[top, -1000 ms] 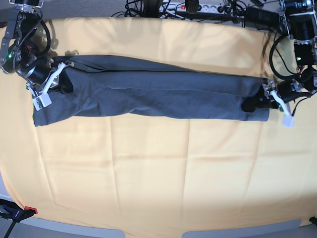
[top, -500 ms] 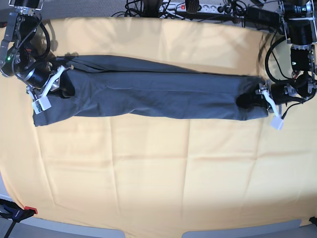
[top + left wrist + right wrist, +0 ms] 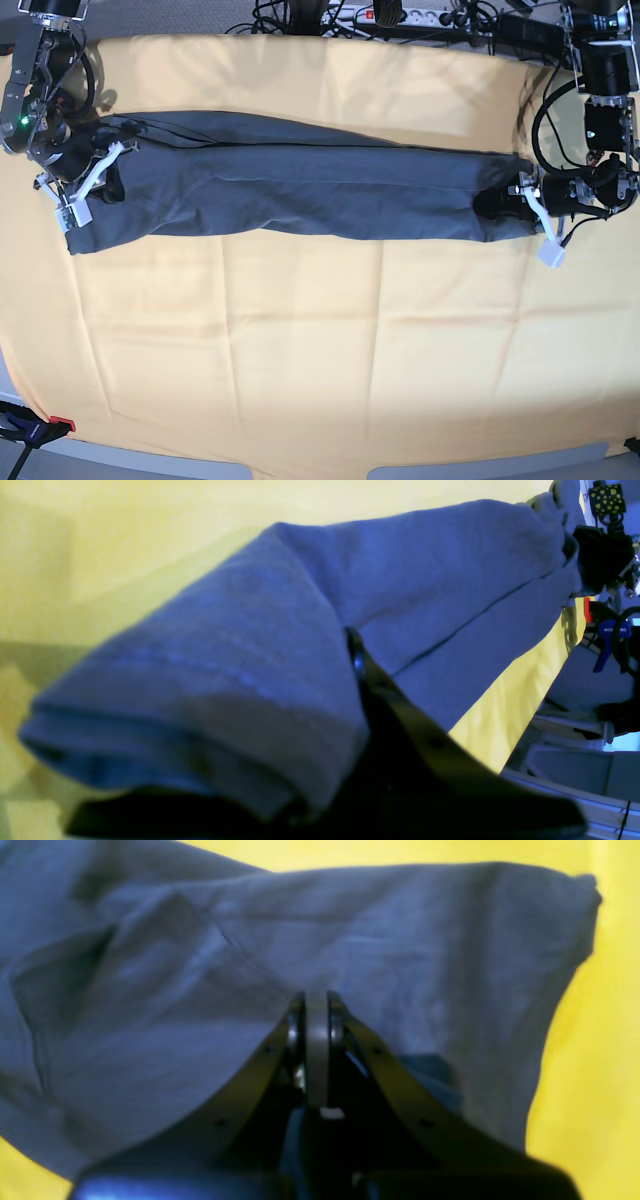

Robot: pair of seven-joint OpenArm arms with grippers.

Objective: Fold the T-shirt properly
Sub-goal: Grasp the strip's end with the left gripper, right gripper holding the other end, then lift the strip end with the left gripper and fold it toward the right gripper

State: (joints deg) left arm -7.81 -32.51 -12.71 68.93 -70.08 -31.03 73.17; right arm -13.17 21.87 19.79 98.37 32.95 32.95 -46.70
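Observation:
The dark slate-grey T-shirt [image 3: 300, 190] lies folded into a long narrow strip across the yellow cloth [image 3: 320, 340]. My left gripper [image 3: 492, 204] is at the strip's right end, shut on the fabric. In the left wrist view the T-shirt [image 3: 250, 655] drapes over the black finger [image 3: 400, 715] and hides the other finger. My right gripper [image 3: 110, 185] is at the strip's left end. In the right wrist view its jaws are closed [image 3: 316, 999] on nothing, over the T-shirt [image 3: 400, 940]. The neck label is hidden.
The yellow cloth covers the table out to its edges. A power strip and tangled cables [image 3: 400, 15] run along the back edge. A clamp [image 3: 40, 428] sits at the front left corner. Both arm bases stand at the back corners.
The left gripper has slid inward along the strip, bunching the right end. The right gripper has shifted outward to the left.

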